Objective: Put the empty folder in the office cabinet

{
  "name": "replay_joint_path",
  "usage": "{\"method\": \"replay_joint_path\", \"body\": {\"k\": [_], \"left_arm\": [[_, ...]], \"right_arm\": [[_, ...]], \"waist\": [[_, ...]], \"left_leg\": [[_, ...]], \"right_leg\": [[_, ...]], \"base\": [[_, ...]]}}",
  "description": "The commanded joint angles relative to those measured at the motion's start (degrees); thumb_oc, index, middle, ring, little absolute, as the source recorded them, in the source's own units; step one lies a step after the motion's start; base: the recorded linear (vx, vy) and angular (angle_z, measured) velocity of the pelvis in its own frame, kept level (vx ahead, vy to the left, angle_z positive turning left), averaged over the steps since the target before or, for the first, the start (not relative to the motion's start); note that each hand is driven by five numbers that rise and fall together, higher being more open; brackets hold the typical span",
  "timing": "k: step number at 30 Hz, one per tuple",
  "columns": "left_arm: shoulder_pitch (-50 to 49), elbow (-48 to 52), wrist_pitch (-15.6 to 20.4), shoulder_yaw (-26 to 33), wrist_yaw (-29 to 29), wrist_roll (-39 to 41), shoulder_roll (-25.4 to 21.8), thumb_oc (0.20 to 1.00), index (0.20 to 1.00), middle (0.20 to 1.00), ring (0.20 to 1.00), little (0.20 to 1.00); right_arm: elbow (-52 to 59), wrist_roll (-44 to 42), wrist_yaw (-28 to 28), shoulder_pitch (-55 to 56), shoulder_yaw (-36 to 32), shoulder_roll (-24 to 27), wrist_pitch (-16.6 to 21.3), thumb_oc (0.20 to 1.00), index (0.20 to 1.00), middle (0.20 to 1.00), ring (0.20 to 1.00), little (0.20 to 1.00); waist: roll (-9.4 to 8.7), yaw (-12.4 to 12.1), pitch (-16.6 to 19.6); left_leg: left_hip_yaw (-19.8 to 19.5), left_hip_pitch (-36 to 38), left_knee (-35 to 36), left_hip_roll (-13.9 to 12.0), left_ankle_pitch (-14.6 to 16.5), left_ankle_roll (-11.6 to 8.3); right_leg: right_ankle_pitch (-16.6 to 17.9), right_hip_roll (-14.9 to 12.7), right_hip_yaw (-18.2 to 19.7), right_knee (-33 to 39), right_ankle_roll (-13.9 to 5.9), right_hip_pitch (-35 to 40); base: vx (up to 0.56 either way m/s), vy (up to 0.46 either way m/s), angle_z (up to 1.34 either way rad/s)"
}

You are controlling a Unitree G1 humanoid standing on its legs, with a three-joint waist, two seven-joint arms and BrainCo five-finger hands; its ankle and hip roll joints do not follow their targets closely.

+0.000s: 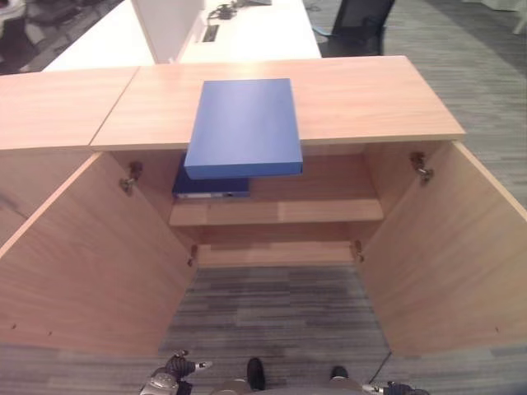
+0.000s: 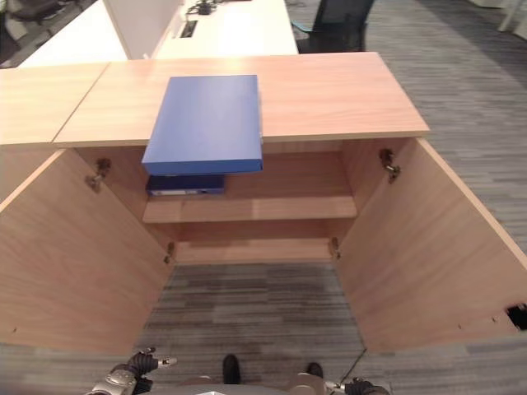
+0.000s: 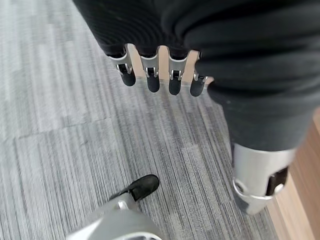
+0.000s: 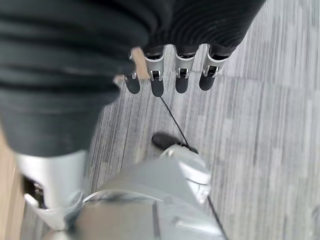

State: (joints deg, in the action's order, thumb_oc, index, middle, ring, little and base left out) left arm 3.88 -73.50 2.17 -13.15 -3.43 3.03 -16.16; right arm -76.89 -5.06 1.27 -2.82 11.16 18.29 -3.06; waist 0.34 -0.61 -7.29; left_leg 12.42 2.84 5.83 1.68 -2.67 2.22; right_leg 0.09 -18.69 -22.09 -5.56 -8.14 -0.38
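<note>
A blue folder lies flat on top of the wooden office cabinet, its near edge jutting out over the open front. Both cabinet doors stand wide open. Inside, a second blue folder rests on the shelf at its left end, below the top one. My left hand hangs low at the bottom edge of the view, far from the folder, and in its wrist view its fingers are straight and hold nothing. My right hand also hangs low, its fingers straight and empty.
The left door and the right door flank the grey carpet in front of the cabinet. A neighbouring cabinet top adjoins on the left. White desks and a dark office chair stand behind.
</note>
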Motion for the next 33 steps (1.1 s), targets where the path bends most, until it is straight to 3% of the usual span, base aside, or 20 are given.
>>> {"method": "replay_joint_path", "body": {"k": [1, 4, 5, 8, 13, 14, 17, 20, 24, 26, 29, 33], "left_arm": [[1.3, -0.9, 0.3, 2.0, 0.1, -0.2, 0.7, 1.0, 1.0, 1.0, 1.0, 1.0], [1.2, -0.8, 0.5, 1.6, 0.4, -0.6, 1.1, 1.0, 1.0, 1.0, 1.0, 1.0], [1.5, -0.7, 0.6, 0.9, 1.0, 0.0, 2.0, 1.0, 1.0, 1.0, 1.0, 1.0], [1.5, -0.5, 0.7, 0.9, 1.5, 1.1, 2.5, 1.0, 1.0, 1.0, 1.0, 1.0], [1.0, -0.2, 0.1, 3.7, 6.2, 11.8, 4.1, 1.0, 1.0, 1.0, 1.0, 1.0], [1.0, 1.5, 0.4, 4.6, 6.3, 16.0, 4.6, 1.0, 1.0, 1.0, 1.0, 1.0], [0.6, 4.2, 0.8, 5.2, 5.6, 18.6, 4.7, 1.0, 1.0, 1.0, 1.0, 1.0], [-1.0, 12.2, 1.9, 6.0, 3.3, 21.8, 4.1, 1.0, 1.0, 1.0, 1.0, 1.0], [-8.0, 36.1, 1.3, 8.0, 1.9, 25.9, 1.4, 1.0, 1.0, 1.0, 1.0, 1.0], [-13.3, 48.9, 0.5, 11.5, 2.0, 24.2, -2.3, 1.0, 1.0, 1.0, 1.0, 1.0], [-17.0, 56.8, 0.2, 15.5, 1.2, 21.7, -3.0, 1.0, 1.0, 1.0, 1.0, 1.0], [-19.1, 66.2, 0.4, 21.3, -0.1, 24.3, -3.9, 1.0, 1.0, 1.0, 1.0, 1.0]], "right_arm": [[-1.2, -0.4, 0.9, -1.6, 2.8, -1.1, 0.9, 1.0, 1.0, 1.0, 1.0, 1.0], [-2.0, -1.7, 0.9, -0.9, 2.0, -1.3, 0.9, 1.0, 1.0, 1.0, 1.0, 1.0], [-3.3, -4.1, 1.0, -0.3, 1.0, -1.7, 1.0, 1.0, 1.0, 1.0, 1.0, 1.0], [-3.3, -5.2, 1.0, -0.3, 0.3, -1.9, 1.0, 1.0, 1.0, 1.0, 1.0, 1.0], [-3.5, -8.1, 2.4, 0.2, -1.4, -2.1, 1.0, 1.0, 1.0, 1.0, 1.0, 1.0], [-3.9, -9.4, 2.7, 0.2, -2.2, -2.1, 0.7, 1.0, 1.0, 1.0, 1.0, 1.0], [-4.0, -10.2, 2.6, 0.5, -2.7, -2.3, 0.8, 1.0, 1.0, 1.0, 1.0, 1.0], [-3.8, -11.3, 2.2, 1.1, -3.6, -2.7, 1.0, 1.0, 1.0, 1.0, 1.0, 1.0], [-1.9, -10.2, 1.9, 2.4, -4.6, -2.2, 0.7, 1.0, 1.0, 1.0, 1.0, 1.0], [-1.0, -9.1, 2.6, 3.5, -5.8, -1.7, 0.0, 1.0, 1.0, 1.0, 1.0, 1.0], [-0.3, -8.7, 2.9, 4.4, -6.4, -1.7, -0.5, 1.0, 1.0, 1.0, 1.0, 1.0], [-0.1, -8.2, 3.0, 4.0, -7.2, -1.1, -1.5, 1.0, 1.0, 1.0, 1.0, 1.0]], "waist": [[-0.03, -0.5, 0.3], [-0.22, -0.1, 0.9], [-0.61, 1.0, 1.2], [-0.82, 1.1, 1.6], [-1.13, 1.5, 3.0], [-1.26, 1.3, 3.7], [-1.26, 1.1, 4.0], [-1.44, 0.7, 4.3], [-1.12, 0.0, 4.2], [-0.74, -0.6, 4.1], [-0.87, -1.0, 4.1], [-0.98, -2.1, 4.2]], "left_leg": [[-4.5, -0.9, -0.8, 0.0, 3.2, -0.62], [-4.0, -0.2, -0.8, 0.7, 3.9, -0.56], [-4.5, 0.4, -0.8, 0.9, 4.2, -0.52], [-4.2, 0.3, -0.8, 0.7, 4.2, -0.66], [-4.3, 0.5, -0.8, 0.0, 4.2, -1.2], [-4.6, 0.8, -0.8, -0.4, 4.3, -1.53], [-5.0, 1.2, -0.8, -0.5, 4.4, -1.77], [-5.8, 1.3, -0.8, -0.7, 4.4, -1.99], [-6.5, 0.9, -0.8, -1.0, 4.1, -2.23], [-7.0, 0.7, -0.8, -1.2, 3.9, -2.29], [-7.5, 0.7, -0.8, -1.2, 3.9, -2.31], [-8.1, 0.7, -0.8, -1.3, 4.0, -2.46]], "right_leg": [[3.3, 3.0, 4.9, -2.8, -0.2, -1.6], [2.4, 4.4, 5.9, -1.3, -0.27, -0.2], [2.0, 7.9, 11.4, 0.0, 0.07, -0.5], [2.3, 8.4, 11.2, 1.7, 0.13, -0.1], [3.3, 9.7, 11.2, 6.6, -0.12, 1.9], [3.6, 9.9, 10.7, 8.2, -0.23, 3.1], [3.6, 10.1, 10.4, 9.1, -0.27, 4.1], [3.4, 10.3, 10.0, 9.7, -0.25, 5.1], [3.3, 10.4, 9.2, 10.1, -0.23, 5.6], [3.1, 10.7, 8.5, 10.3, -0.18, 5.7], [3.0, 10.8, 8.2, 10.5, -0.08, 6.1], [2.5, 11.0, 7.5, 10.6, 0.06, 6.6]], "base": [[0.03, 0.118, -0.35], [0.06, 0.03, -0.1], [0.09, -0.016, -0.1], [0.04, -0.055, 0.02], [0.06, -0.08, -0.03], [0.07, -0.082, 0.02], [0.05, -0.064, 0.09], [0.04, -0.063, 0.11], [0.0, -0.044, 0.13], [0.01, -0.037, 0.18], [0.01, -0.036, 0.14], [0.02, -0.04, 0.13]]}}
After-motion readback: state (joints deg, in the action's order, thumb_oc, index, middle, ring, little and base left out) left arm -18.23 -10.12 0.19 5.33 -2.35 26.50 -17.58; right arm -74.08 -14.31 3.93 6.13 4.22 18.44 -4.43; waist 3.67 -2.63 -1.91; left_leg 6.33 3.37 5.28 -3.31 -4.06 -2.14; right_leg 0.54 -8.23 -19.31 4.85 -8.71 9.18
